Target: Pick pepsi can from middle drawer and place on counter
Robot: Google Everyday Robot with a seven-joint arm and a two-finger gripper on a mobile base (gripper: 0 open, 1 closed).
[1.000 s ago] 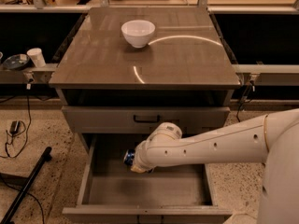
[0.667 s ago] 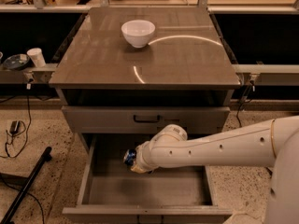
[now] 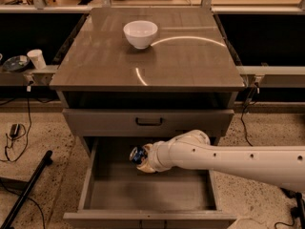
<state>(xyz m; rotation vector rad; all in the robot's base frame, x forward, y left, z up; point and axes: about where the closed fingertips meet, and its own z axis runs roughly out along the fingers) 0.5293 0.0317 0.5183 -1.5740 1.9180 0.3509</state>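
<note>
The pepsi can (image 3: 138, 155), blue with a silver end, is at the tip of my white arm inside the open middle drawer (image 3: 147, 194). It is tilted and sits a little above the drawer floor, near the back left. My gripper (image 3: 145, 159) reaches in from the right and is shut on the can; its fingers are mostly hidden behind the can and wrist. The counter (image 3: 186, 63) is the glossy grey-brown top of the cabinet, above the drawers.
A white bowl (image 3: 140, 34) stands on the counter at the back middle. The upper drawer panel with a black handle (image 3: 149, 122) is shut, just above my arm. A white cup (image 3: 36, 58) stands on a side ledge at left. A black pole (image 3: 26, 190) lies on the floor.
The can and my gripper have moved slightly up and to the right inside the drawer. The arm's elbow has shifted right. The bowl has not moved.
</note>
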